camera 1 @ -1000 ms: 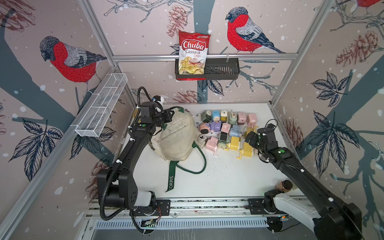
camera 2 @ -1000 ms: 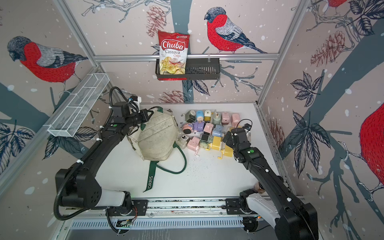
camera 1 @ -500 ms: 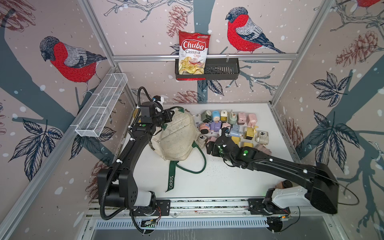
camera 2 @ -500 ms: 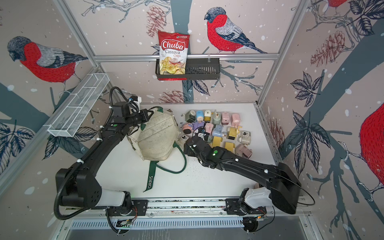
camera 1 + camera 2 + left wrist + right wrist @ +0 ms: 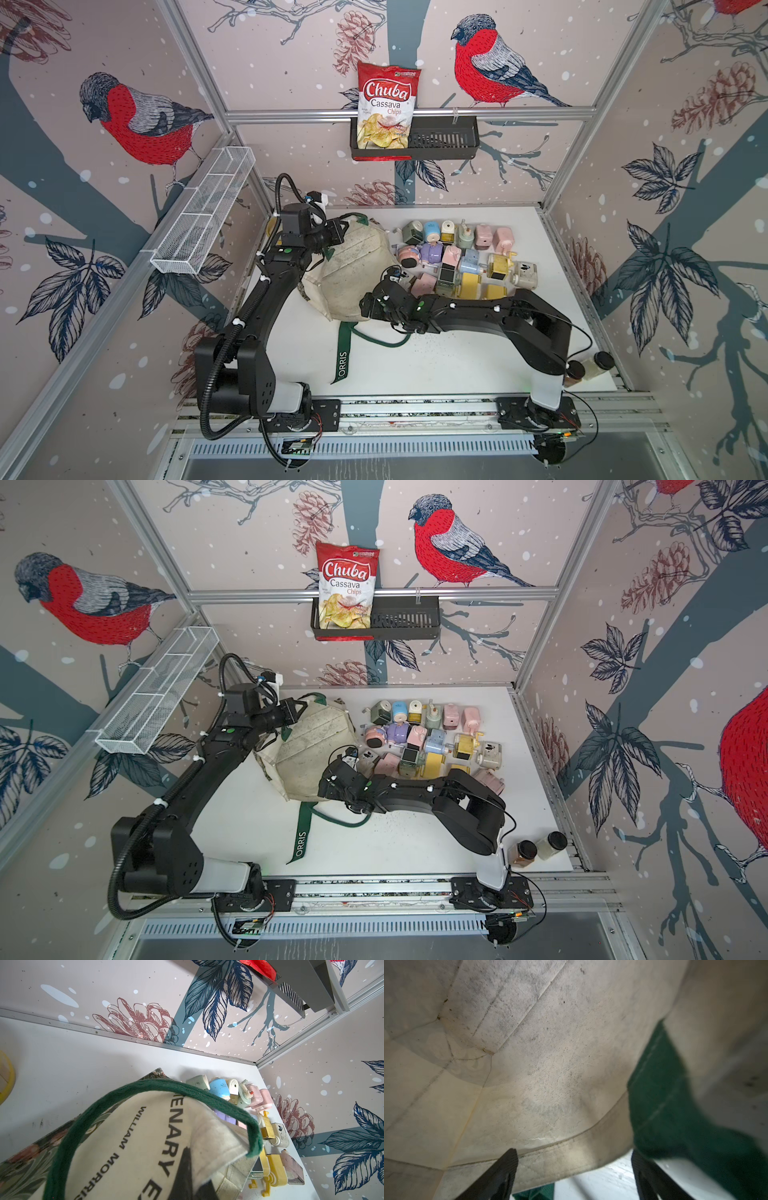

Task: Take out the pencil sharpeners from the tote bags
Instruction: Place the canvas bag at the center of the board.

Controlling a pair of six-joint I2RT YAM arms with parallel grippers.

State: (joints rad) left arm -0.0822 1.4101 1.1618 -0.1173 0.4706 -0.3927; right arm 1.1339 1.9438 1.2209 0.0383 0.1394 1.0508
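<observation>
The cream tote bag [image 5: 357,270] [image 5: 311,754] lies on the white table with its green strap [image 5: 343,357] trailing toward the front. My left gripper [image 5: 337,232] [image 5: 197,1167] is shut on the bag's far rim and holds the fabric up. My right gripper [image 5: 364,306] [image 5: 573,1157] is open at the bag's near rim, with the hem [image 5: 571,1153] just past its fingertips. The right wrist view shows stained cream fabric, a green strap and a bit of the white table. Several pastel pencil sharpeners [image 5: 457,257] [image 5: 432,737] [image 5: 239,1093] stand grouped on the table to the right of the bag.
Two brown-lidded jars [image 5: 588,365] [image 5: 540,848] stand at the front right corner. A chips bag [image 5: 388,110] sits in a black basket on the back wall. A white wire basket [image 5: 203,216] hangs on the left wall. A yellow round object [image 5: 6,1078] lies in the back left corner.
My right arm has swung left from the right side of the sharpener group to the bag's near rim, and its jaws have narrowed a little. The left arm has not moved.
</observation>
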